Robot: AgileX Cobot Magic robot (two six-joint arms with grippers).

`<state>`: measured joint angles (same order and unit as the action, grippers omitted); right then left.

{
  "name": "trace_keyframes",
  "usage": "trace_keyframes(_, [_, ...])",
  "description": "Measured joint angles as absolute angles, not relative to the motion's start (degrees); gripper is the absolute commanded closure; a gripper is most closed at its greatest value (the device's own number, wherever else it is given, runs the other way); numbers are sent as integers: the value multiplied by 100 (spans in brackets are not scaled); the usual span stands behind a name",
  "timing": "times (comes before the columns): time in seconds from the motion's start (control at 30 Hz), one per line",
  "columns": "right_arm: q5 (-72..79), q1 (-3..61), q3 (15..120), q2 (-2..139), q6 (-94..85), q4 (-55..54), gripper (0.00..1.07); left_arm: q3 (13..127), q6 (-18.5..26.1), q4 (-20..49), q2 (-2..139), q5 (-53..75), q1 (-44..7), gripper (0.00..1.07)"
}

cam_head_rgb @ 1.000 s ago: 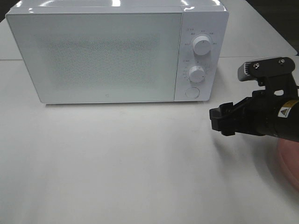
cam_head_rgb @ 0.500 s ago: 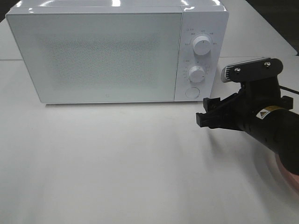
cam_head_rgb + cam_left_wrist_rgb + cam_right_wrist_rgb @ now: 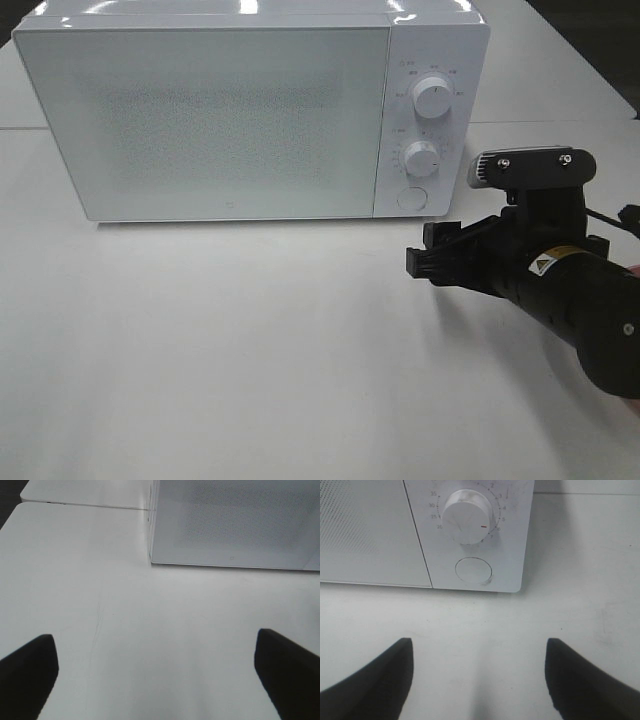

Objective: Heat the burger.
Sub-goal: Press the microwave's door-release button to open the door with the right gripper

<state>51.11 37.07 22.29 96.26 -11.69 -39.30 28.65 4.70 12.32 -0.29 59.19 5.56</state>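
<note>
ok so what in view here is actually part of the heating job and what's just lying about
Part of the job:
- microwave, door shut
- its round button, which the open right gripper faces
- timer dial above that button
- burger: not in view

Just there:
- left gripper, open, holding nothing
- table, bare in front of it
</note>
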Motion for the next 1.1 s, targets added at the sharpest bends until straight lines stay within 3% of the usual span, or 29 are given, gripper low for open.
trace_keyframes(0.37, [5122,3707,2229,9626,1266,-3930,62,2865,470,1232,-29,5919,556,7])
trace_keyframes(0.6, [5128,3707,2229,9626,3896,-3930,79,2865,470,1232,-29,5919,556,7])
trace_keyframes(0.87, [5139,3707,2229,9626,5151,-3936,82,2865,470,1232,-29,5919,556,7])
trace_keyframes(1.07, [5139,3707,2229,9626,6394,-3936,97,2865,470,1232,-29,5919,556,7])
trace_keyframes(1.1, [5139,3707,2229,9626,6463,-3936,104,2865,470,1232,-29,5919,556,7])
